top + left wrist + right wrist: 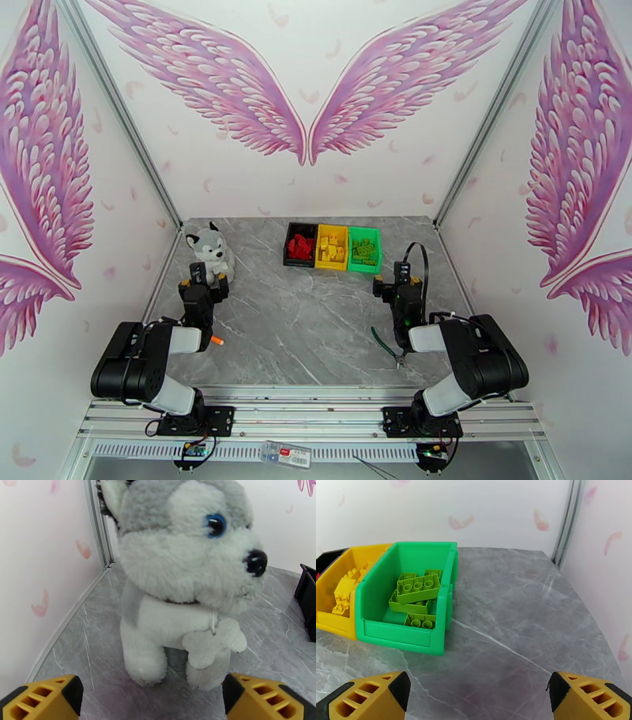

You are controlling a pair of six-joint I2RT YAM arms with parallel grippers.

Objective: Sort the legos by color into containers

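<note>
A grey marbled tabletop (pixel 316 316) carries three containers joined in a row at its far side: a black container (pixel 302 226), a yellow container (pixel 331 624) and a green container (pixel 401 636). Red legos (pixel 299 246) lie in the black container. Yellow legos (pixel 343 594) lie in the yellow one, and green legos (pixel 416 588) are stacked loosely in the green one.

The right end effector (pixel 478 695) hovers just on the near side of the green container, a little to its right. Its yellow fingers are spread wide apart and released, so the green container and its legos sit ahead and to the left of them, not touching.

The left end effector (pixel 152 693) is well to the left of the black container, with its fingers also spread wide and released. It points at a grey and white plush husky (pixel 181 578), which stands upright left of the containers. A corner of the black container shows at the right edge of this wrist view.

A small orange peg (pixel 216 342) lies on the near left, well apart from the containers. A green-handled tool (pixel 383 343) lies on the near side of the green container, beside the right arm.
</note>
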